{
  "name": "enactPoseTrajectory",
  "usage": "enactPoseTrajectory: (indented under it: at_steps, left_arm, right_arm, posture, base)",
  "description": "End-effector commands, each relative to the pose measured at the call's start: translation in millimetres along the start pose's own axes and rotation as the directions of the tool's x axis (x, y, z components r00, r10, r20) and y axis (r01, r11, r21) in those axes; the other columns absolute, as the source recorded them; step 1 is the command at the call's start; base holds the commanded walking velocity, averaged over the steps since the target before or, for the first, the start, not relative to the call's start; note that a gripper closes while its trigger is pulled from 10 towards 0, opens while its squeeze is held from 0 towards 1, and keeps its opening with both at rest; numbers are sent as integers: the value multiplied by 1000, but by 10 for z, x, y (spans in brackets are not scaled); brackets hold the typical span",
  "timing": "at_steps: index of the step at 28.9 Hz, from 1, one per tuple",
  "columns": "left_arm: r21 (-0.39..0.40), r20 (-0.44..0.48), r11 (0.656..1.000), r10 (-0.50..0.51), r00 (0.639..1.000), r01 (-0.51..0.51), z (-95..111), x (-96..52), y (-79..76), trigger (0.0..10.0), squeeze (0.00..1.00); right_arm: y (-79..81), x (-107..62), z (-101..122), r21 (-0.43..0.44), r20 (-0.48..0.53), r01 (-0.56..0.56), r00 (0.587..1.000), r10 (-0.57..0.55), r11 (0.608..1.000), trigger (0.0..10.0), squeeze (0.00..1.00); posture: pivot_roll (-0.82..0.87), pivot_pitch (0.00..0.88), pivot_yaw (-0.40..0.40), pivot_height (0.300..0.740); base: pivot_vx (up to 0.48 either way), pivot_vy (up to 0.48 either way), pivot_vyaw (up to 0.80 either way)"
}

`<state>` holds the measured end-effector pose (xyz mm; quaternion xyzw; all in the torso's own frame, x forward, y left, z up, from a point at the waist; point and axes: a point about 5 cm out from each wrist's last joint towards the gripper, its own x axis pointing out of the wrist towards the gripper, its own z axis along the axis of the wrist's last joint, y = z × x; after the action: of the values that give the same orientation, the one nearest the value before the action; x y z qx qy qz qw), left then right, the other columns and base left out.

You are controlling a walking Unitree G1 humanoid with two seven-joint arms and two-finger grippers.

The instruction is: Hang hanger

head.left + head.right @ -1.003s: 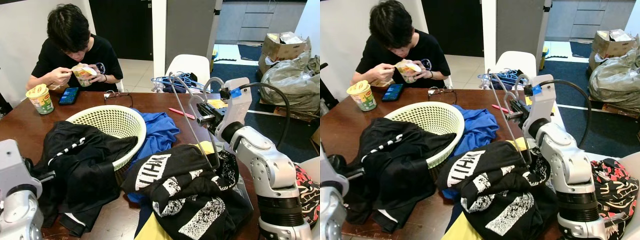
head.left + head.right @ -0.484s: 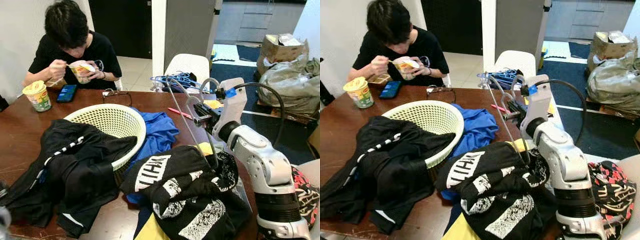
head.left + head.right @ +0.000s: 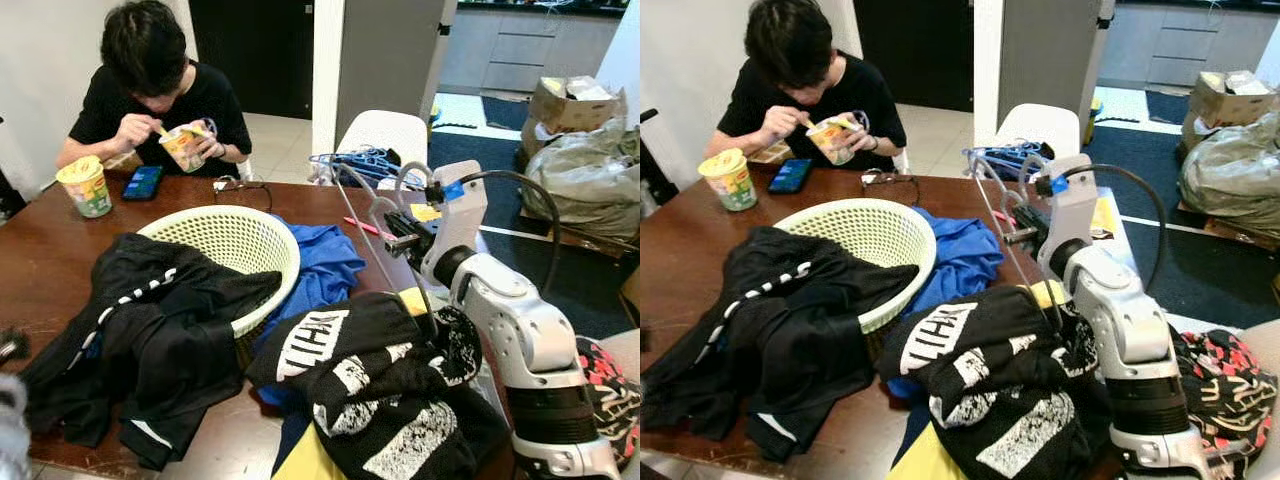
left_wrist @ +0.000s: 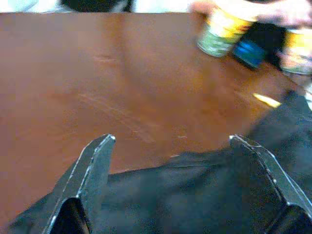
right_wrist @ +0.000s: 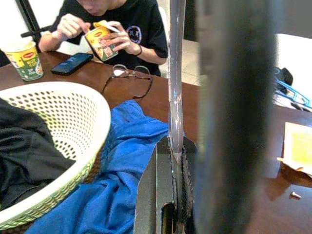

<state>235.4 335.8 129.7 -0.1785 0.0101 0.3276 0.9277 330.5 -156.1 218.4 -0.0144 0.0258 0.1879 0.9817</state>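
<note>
Metal hanger (image 3: 385, 250) stays clamped in the right gripper (image 3: 398, 228) jaws; left gripper (image 4: 180, 146), jaws spread, has dropped.

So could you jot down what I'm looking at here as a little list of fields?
place: brown wooden table in a home
right gripper: shut on a metal hanger, held above the clothes
left gripper: open, over the table edge and a black garment
basket: pale laundry basket, black garment draped over its rim
other clothes: blue shirt; black printed shirt in front
spare hangers: blue hangers at the far edge
person: seated across the table, eating from a cup
</note>
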Motion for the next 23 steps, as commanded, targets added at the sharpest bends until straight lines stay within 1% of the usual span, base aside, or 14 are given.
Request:
enactPoseTrajectory:
  at_steps: [1, 2, 4, 5, 6, 7, 8, 10, 14, 16, 17, 19, 22, 23]
  left_arm:
    - [28, -35, 999, -29, 999, 30, -77, 27, -26, 10000, 0]
    - [71, -71, 994, -79, 994, 84, -126, 94, -102, 10000, 0]
    - [162, -107, 980, -96, 990, 112, -161, 193, -141, 10000, 0]
    - [162, -107, 980, -96, 990, 112, -161, 193, -141, 10000, 0]
    - [206, -119, 973, -84, 989, 107, -169, 223, -129, 10000, 0]
    - [228, -139, 968, -74, 987, 104, -185, 257, -107, 10000, 0]
    - [228, -139, 968, -74, 987, 104, -185, 257, -107, 10000, 0]
    - [256, -148, 963, -45, 988, 82, -184, 314, -53, 10000, 0]
    - [257, -154, 964, -23, 988, 62, -184, 329, -22, 10000, 0]
    - [220, -158, 975, 59, 986, -23, -191, 305, 84, 10000, 0]
    - [220, -158, 975, 59, 986, -23, -191, 305, 84, 10000, 0]
    - [134, -200, 986, 120, 972, -95, -287, 245, 203, 10000, 0]
    - [109, -219, 988, 132, 967, -110, -332, 220, 234, 10000, 0]
    - [88, -248, 990, 131, 960, -112, -397, 209, 253, 10000, 0]
  right_arm:
    - [-19, -5, -87, -3, -30, 12, 999, -12, 1000, 10000, 0]
    - [-52, -31, -105, -8, -37, 26, 999, -26, 1000, 10000, 0]
    - [-116, -81, -127, -20, -48, 52, 997, -53, 998, 10000, 0]
    - [-116, -81, -127, -20, -48, 52, 997, -53, 998, 10000, 0]
    - [-137, -97, -131, -23, -50, 61, 997, -62, 998, 10000, 0]
    - [-156, -111, -134, -27, -53, 69, 996, -70, 997, 10000, 0]
    - [-156, -111, -134, -27, -53, 69, 996, -70, 997, 10000, 0]
    - [-178, -125, -136, -33, -55, 78, 995, -80, 996, 10000, 0]
    - [-182, -129, -136, -36, -55, 80, 995, -81, 996, 10000, 0]
    - [-183, -132, -132, -40, -55, 79, 995, -81, 996, 10000, 0]
    - [-183, -132, -132, -40, -55, 79, 995, -81, 996, 10000, 0]
    - [-180, -130, -126, -42, -54, 77, 995, -79, 996, 10000, 0]
    - [-179, -130, -122, -43, -53, 76, 996, -78, 996, 10000, 0]
    - [-180, -128, -116, -44, -52, 75, 996, -77, 996, 10000, 0]
  posture:
    - [41, 0, 10, 740]
    - [19, 0, 20, 740]
    - [5, 0, 28, 740]
    - [5, 0, 28, 740]
    - [5, 0, 28, 740]
    - [1, 0, 32, 740]
    - [1, 0, 32, 740]
    - [-3, 0, 33, 740]
    - [-7, 0, 35, 740]
    - [-6, 0, 35, 740]
    - [-6, 0, 35, 740]
    - [-8, 0, 37, 740]
    - [-8, 0, 37, 740]
    - [-5, 0, 34, 740]
  base:
    - [0, 0, 0]
    - [0, 0, 0]
    - [0, 0, 0]
    - [0, 0, 0]
    - [0, 0, 0]
    - [0, 0, 0]
    - [0, 0, 0]
    - [0, 0, 0]
    - [0, 0, 0]
    - [0, 0, 0]
    - [0, 0, 0]
    - [0, 0, 0]
    - [0, 0, 0]
    - [0, 0, 0]
